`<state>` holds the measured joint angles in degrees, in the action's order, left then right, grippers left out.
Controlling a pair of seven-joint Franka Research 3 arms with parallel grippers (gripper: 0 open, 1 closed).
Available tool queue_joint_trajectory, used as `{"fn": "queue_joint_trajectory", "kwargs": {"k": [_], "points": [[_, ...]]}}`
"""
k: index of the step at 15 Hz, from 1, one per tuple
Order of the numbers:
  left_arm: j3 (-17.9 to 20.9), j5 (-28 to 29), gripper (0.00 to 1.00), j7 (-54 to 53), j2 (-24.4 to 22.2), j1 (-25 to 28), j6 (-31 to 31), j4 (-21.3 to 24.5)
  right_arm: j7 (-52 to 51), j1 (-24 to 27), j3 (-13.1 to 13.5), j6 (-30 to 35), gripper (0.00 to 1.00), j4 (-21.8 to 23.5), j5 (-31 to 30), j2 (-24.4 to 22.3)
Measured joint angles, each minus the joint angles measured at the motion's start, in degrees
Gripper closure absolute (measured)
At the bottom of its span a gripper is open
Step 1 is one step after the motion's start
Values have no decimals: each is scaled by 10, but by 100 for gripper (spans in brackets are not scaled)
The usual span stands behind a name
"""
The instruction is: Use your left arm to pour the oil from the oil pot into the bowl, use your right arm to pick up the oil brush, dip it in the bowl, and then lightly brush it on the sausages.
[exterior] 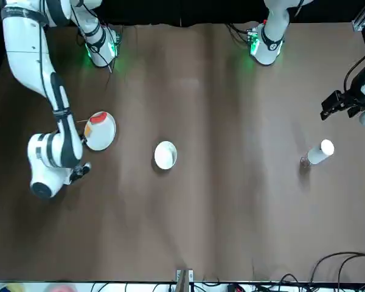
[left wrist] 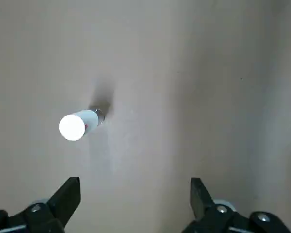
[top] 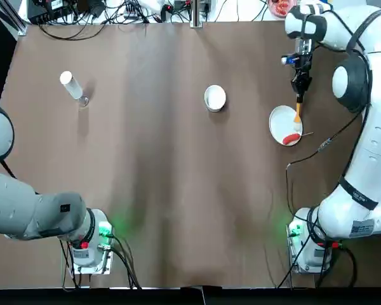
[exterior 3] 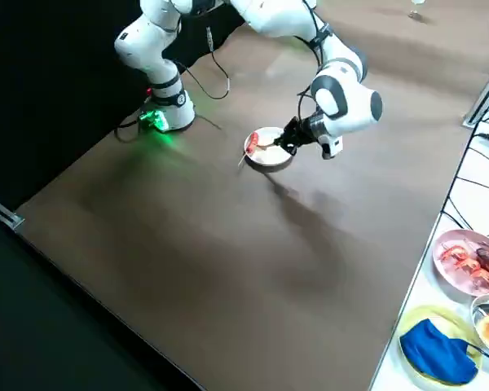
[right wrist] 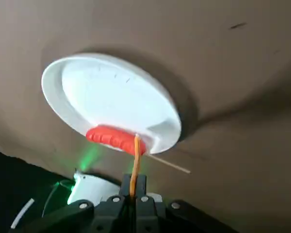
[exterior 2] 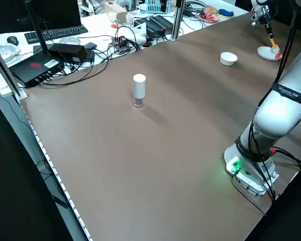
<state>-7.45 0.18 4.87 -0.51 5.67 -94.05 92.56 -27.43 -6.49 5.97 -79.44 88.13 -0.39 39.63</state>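
My right gripper (top: 300,88) is shut on the thin yellow-orange oil brush (top: 297,113), which hangs down over the white plate (top: 278,121). On the plate's near side lies the red sausage (top: 291,138) on its skewer. In the right wrist view the oil brush (right wrist: 135,162) points at one end of the sausage (right wrist: 111,138); contact cannot be told. The small white bowl (top: 214,98) stands mid-table, left of the plate. At the far left the oil pot (top: 72,86) stands upright with its white cap on. My left gripper (left wrist: 135,187) hovers open, short of the oil pot (left wrist: 79,124).
Cables and equipment line the far table edge (top: 114,13). Both arm bases (top: 89,244) (top: 308,244) sit at the near edge. A side table holds plates of food (exterior 3: 473,261) and a blue cloth (exterior 3: 440,350).
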Motion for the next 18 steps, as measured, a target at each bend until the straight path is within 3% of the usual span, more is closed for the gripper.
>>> {"fn": "queue_joint_trajectory", "kwargs": {"k": [9, 13, 18], "points": [[2, 1, 0, 5, 0, -2, 7, -1, 110, -81, -3, 6, 95, 35, -5, 2], [-3, 72, 0, 6, 6, -9, 37, 1, 157, -118, -5, 6, 95, 36, 36, 2], [-10, 71, 0, 33, 10, -10, 37, 1, 157, -108, 1, 10, 95, 37, 39, 2]]}}
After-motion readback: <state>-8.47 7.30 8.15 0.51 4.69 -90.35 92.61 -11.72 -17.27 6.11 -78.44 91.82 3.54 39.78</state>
